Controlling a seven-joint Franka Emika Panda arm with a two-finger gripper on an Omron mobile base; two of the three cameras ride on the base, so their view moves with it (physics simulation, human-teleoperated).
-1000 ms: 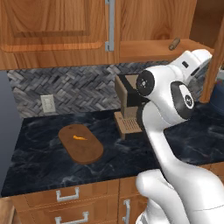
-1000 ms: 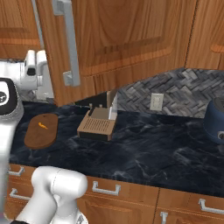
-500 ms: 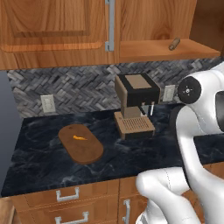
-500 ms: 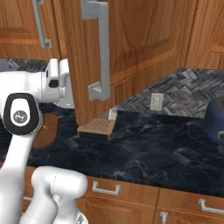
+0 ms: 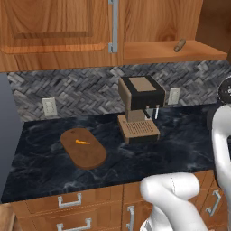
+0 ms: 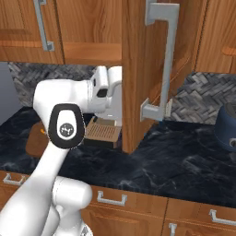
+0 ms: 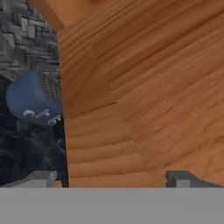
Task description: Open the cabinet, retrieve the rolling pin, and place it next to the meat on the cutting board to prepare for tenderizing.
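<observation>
Overhead, cabinet: the cabinet point(image 5: 171, 27) of reddish-brown wood stands open above the counter, its plain shelf visible to the left base view.
Cabinet contents: the rolling pin point(image 5: 180, 45), a short brown cylinder, lies alone on that shelf toward its right end, near the front edge.
Cabinet door: the door point(image 6: 138, 69) is swung out toward the right base camera, edge-on, with its vertical silver bar handle point(image 6: 166, 60) on the outer face.
Cutting board: the oval dark-brown cutting board point(image 5: 83, 148) lies flat on the black marbled counter point(image 5: 180, 153), left of the coffee machine.
On the board: the meat point(image 5: 81, 142), a tiny orange piece, rests on the upper half of the board.
Coffee machine: the coffee machine point(image 5: 140, 97) stands against the herringbone backsplash, its slatted tan tray point(image 5: 138, 130) in front of it, with nothing on the tray.
Jaws: spread wide, holding nothing; the two dark fingertips point(image 7: 181, 177) rise at the bottom of the hand view, apart from each other, with wood grain between them.
In front of the hand: the door's wooden surface is close ahead; whether a tip touches it cannot be told. A blue rounded appliance point(image 7: 33, 98) sits on the counter beyond the door's edge.
Arm pose: in the right base view the white arm point(image 6: 64, 124) rises from the lower left, bends at a dark-capped elbow, and reaches level toward the door, its hand hidden behind the door's edge.
</observation>
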